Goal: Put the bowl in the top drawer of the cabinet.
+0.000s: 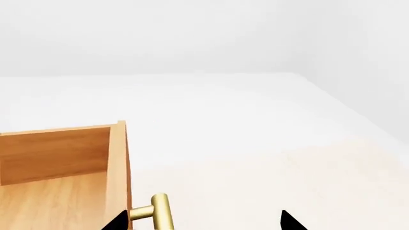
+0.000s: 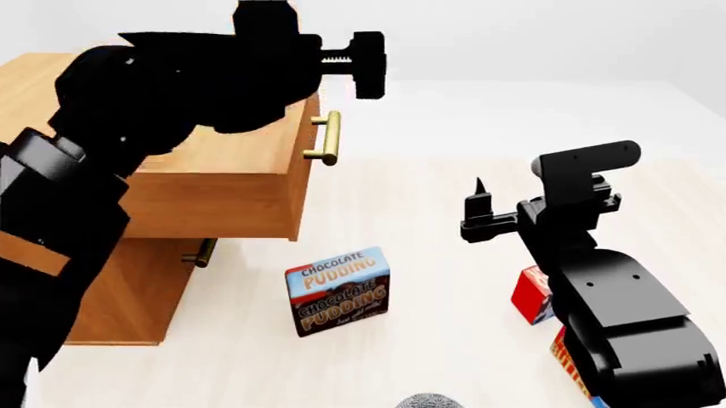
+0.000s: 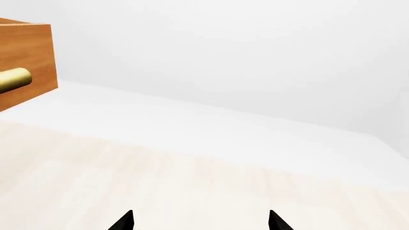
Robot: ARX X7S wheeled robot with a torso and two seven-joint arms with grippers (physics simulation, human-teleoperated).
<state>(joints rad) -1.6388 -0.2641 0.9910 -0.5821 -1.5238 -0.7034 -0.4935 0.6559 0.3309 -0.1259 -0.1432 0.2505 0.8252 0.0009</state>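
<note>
Light-brown wood top drawer (image 2: 244, 183) pulled out – both black grippers, left (image 1: 201, 223) and right (image 3: 199, 221), spread, empty; bowl not identifiable, unplaced

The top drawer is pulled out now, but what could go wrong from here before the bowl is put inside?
1. The left hand hangs open just above the top drawer, by its handle; a careless move could knock the drawer shut.
2. The bowl barely shows at the head view's lower edge, so the open right hand may reach for it almost blind.
3. The pudding box stands between bowl and cabinet; a low carry might tip it.
</note>
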